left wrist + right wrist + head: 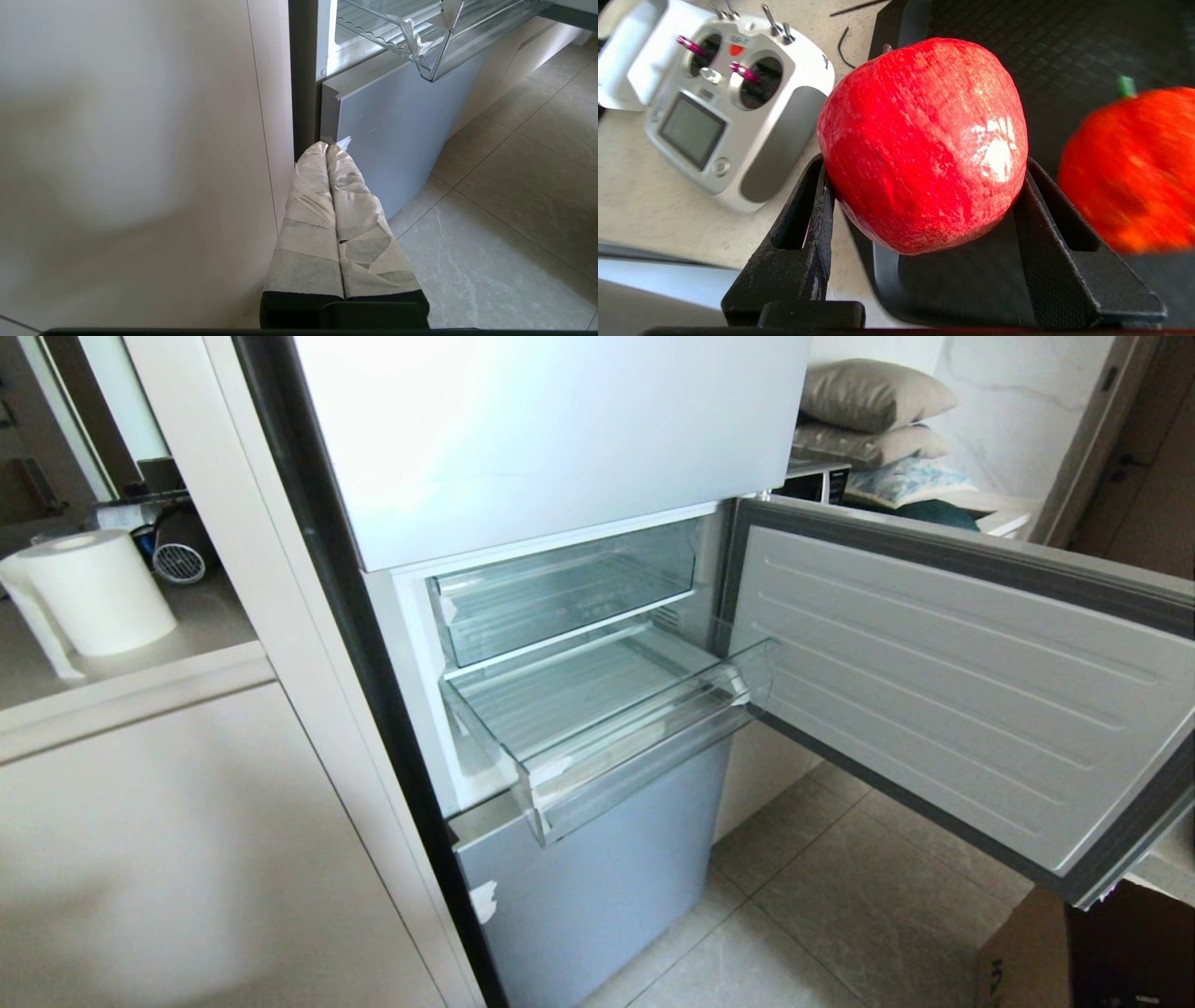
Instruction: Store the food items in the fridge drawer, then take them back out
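In the right wrist view my right gripper (924,163) is shut on a smooth, round, apple-like red food item (920,140), one black finger on each side of it. A second food item, orange-red with a green stem, pumpkin-like (1134,168), lies beside it on a black mat (1064,42). In the head view the fridge drawer (644,751), clear with a ribbed floor, stands pulled out and holds nothing; neither arm shows there. My left gripper (332,145) is parked low beside the cabinet, its taped fingers pressed together, below the fridge drawer (434,51).
The fridge door (952,681) stands swung open to the right. A shallower clear upper drawer (560,588) sits above the pulled-out one. A white radio controller (724,102) lies next to the black mat. A paper roll (93,593) stands on the counter at left.
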Controlling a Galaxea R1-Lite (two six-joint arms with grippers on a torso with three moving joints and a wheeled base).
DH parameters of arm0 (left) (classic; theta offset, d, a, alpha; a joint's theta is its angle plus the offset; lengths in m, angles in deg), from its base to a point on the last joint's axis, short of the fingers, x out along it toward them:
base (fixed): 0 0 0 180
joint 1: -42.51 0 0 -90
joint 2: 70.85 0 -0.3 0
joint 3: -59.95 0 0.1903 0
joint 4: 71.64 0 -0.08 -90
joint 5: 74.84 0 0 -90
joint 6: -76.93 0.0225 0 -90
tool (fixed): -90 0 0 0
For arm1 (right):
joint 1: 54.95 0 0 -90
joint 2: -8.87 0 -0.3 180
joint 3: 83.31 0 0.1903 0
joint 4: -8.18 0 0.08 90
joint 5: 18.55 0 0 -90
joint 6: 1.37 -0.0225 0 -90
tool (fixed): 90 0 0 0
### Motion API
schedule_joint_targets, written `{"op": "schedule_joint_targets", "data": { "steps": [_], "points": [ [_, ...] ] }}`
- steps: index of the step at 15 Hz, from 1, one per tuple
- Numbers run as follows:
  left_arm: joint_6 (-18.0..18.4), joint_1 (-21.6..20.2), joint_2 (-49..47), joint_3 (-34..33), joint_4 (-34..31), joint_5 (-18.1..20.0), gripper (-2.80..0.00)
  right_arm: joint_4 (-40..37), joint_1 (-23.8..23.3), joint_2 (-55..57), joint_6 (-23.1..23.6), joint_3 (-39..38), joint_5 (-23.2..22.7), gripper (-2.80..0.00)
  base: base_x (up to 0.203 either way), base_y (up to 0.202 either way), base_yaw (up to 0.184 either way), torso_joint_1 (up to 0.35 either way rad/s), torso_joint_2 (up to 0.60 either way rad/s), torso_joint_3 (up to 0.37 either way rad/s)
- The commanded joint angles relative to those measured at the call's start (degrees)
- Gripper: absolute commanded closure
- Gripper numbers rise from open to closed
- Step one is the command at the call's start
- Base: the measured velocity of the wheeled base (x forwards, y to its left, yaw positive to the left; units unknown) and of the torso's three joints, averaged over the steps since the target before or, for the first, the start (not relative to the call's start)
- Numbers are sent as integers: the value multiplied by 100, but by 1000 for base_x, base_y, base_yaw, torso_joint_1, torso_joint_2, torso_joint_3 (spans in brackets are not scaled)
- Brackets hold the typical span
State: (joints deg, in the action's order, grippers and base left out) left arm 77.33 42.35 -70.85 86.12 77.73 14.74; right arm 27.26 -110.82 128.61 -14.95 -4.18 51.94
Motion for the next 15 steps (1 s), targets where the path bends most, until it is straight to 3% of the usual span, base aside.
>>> {"op": "schedule_joint_targets", "data": {
  "steps": [1,2,3,10,14,15],
  "points": [
    [-4,-2,0,1,-3,-2,0,27,48,314,20,207,-18,0,0,0,0,0,0,0],
    [4,-2,0,1,-3,-2,0,32,57,384,41,267,-18,0,0,0,0,0,0,0],
    [4,-2,0,1,-3,-2,0,35,65,446,48,293,-15,-280,0,0,0,0,0,0],
    [-4,-2,0,1,-3,-2,0,-336,48,257,-35,208,-41,-280,0,0,0,0,0,0],
    [4,-2,0,1,-3,-2,0,-365,-94,-971,-321,-85,-262,-280,0,0,0,0,0,0],
    [3,-2,0,1,-3,-2,0,-365,-123,-1397,-415,-252,-283,0,0,0,0,0,0,0]
  ]
}}
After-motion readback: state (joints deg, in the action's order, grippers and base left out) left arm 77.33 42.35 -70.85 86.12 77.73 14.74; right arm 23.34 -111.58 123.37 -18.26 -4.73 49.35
